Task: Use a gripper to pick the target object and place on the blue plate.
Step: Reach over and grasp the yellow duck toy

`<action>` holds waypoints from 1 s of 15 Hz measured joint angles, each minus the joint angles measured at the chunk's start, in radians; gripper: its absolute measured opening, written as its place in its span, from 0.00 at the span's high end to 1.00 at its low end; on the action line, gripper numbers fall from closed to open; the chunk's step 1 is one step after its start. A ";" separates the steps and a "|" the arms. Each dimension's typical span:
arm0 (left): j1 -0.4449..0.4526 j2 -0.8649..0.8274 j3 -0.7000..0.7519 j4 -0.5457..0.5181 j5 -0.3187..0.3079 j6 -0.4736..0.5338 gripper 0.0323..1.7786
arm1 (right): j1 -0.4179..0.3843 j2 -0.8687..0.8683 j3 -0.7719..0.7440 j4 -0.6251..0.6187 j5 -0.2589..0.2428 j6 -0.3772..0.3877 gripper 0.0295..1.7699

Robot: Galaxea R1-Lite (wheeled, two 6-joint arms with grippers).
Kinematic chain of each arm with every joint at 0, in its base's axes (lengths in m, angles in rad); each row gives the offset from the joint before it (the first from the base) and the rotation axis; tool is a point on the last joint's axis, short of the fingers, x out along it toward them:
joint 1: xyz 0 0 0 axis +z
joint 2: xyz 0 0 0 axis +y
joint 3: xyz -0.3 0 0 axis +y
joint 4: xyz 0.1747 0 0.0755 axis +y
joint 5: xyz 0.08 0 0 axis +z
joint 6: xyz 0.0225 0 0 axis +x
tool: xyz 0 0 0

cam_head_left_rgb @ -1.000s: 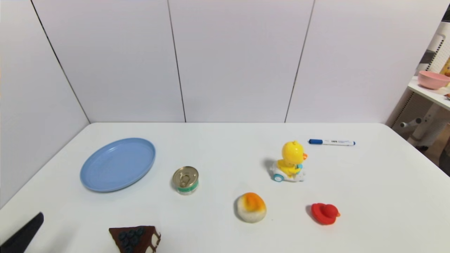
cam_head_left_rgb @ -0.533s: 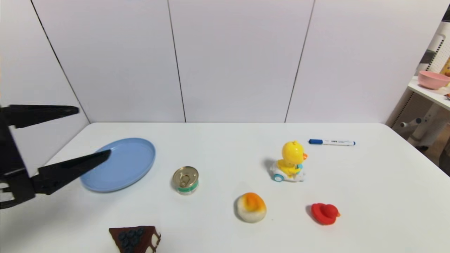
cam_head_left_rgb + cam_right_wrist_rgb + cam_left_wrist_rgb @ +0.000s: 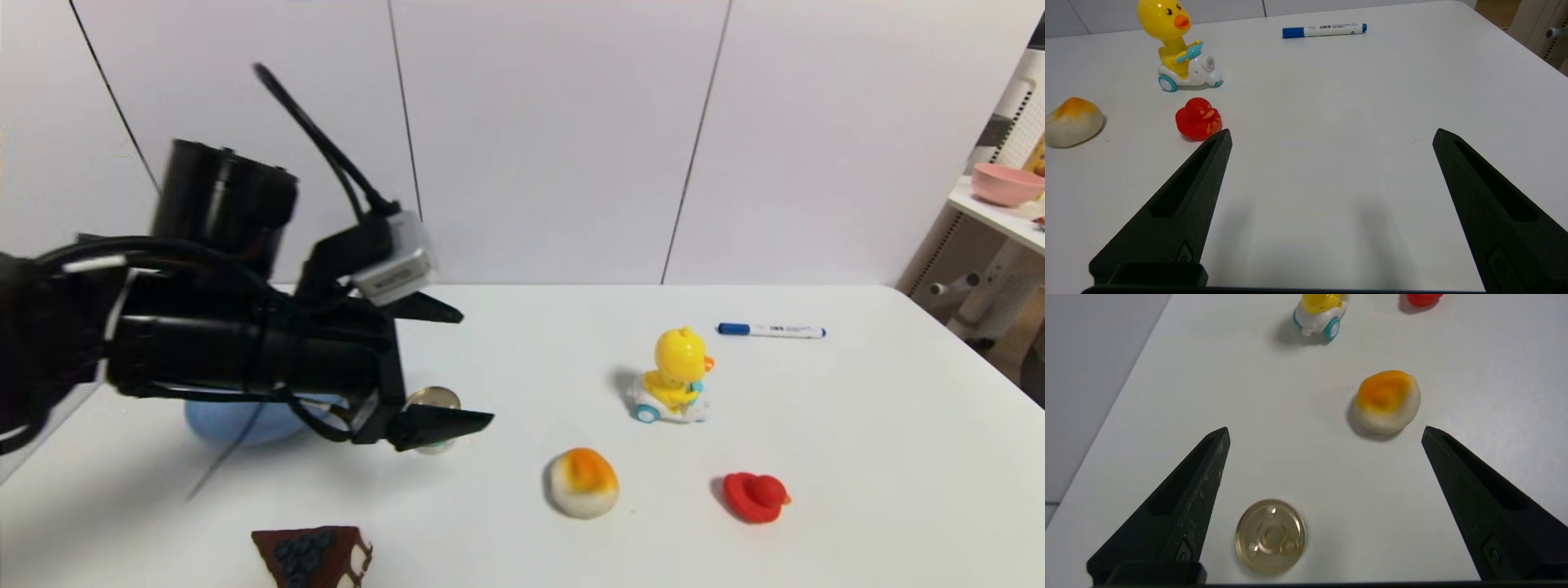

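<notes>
A: What sits closest on the white desk (image 3: pixel 857 457)?

B: A brown cake slice with blueberries (image 3: pixel 313 555) at 6 o'clock.

A: And the hands?

B: The left hand (image 3: pixel 469 367), black and pointy, hangs spread wide above the small gold-topped tin can (image 3: pixel 1270 535). The right hand (image 3: pixel 1331 136) is wide too, holding nothing.

A: Where is the yellow plastic duck on its white toy car (image 3: pixel 673 377)?

B: On the desk at 3 o'clock from the can, well apart. The round light-blue plate (image 3: pixel 214 426) peeks out at 9 o'clock.

Head camera looks down across the whole table (image 3: pixel 857 457). Both wrist cameras sit low and close behind their claws; all three catch the duck (image 3: pixel 674 376) (image 3: pixel 1318 312) (image 3: pixel 1177 49).
</notes>
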 joint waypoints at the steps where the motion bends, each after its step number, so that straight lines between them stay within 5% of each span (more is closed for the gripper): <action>1: -0.024 0.062 -0.029 -0.020 0.000 0.000 0.05 | 0.000 0.000 0.000 0.000 0.000 0.000 0.04; 11: -0.102 0.499 -0.313 -0.261 -0.011 -0.151 0.05 | 0.000 0.000 0.000 0.000 0.000 0.000 0.04; 15: -0.121 0.571 -0.360 -0.299 -0.103 -0.176 0.05 | 0.000 0.000 0.000 0.000 0.000 0.000 0.04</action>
